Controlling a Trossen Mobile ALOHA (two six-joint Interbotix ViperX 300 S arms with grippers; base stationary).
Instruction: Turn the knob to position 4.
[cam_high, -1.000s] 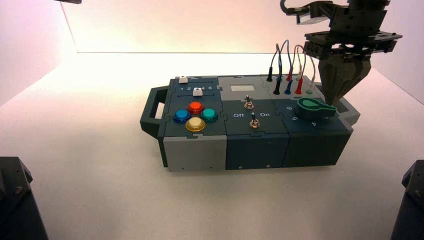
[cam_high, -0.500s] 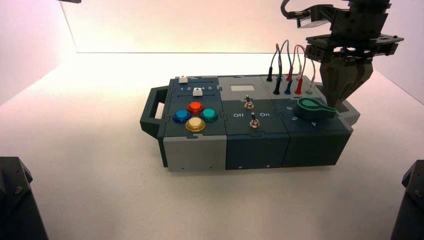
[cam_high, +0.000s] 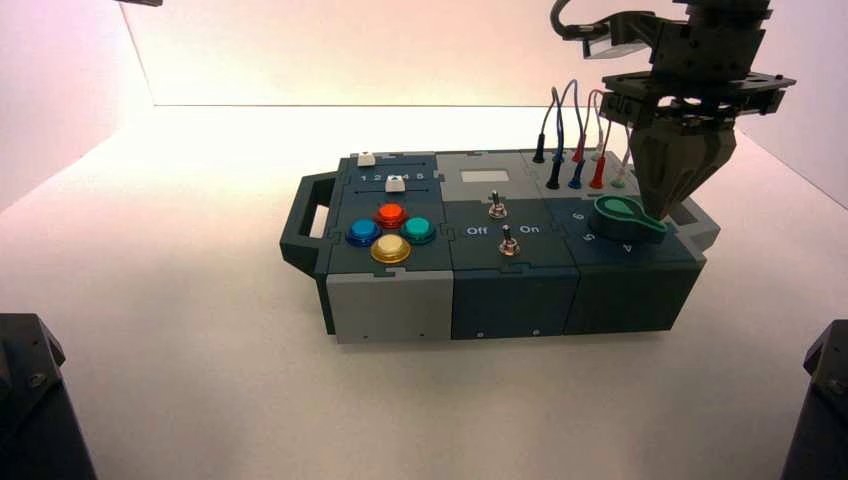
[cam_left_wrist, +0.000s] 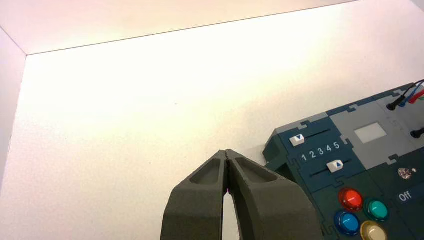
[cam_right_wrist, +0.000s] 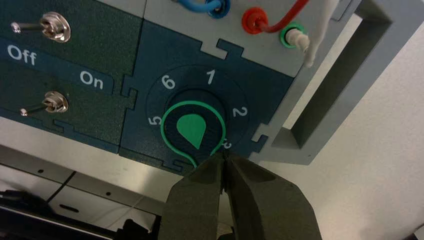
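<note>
The teal-green knob (cam_high: 622, 212) (cam_right_wrist: 192, 130) sits at the right end of the box (cam_high: 510, 300). My right gripper (cam_high: 655, 208) (cam_right_wrist: 225, 156) is shut, its tips pressed against the knob's pointer tip from the right. In the right wrist view the pointer runs between the 5 (cam_right_wrist: 155, 120) and the 3 (cam_right_wrist: 226, 145), its end under my fingertips; the 4 is hidden there. The high view shows the 4 (cam_high: 627, 247) just in front of the knob. My left gripper (cam_left_wrist: 226, 152) is shut and empty, parked off the box's left end.
Two metal toggle switches (cam_high: 497, 207) stand mid-box by the Off and On labels. Coloured push buttons (cam_high: 390, 232) and two sliders (cam_high: 367, 158) are at the left end. Wires (cam_high: 578, 150) rise behind the knob. A grey handle (cam_right_wrist: 350, 90) juts from the box's right end.
My right gripper has moved left and pushed the knob's pointer tip from pointing right round toward the front of the box. The left arm has not moved.
</note>
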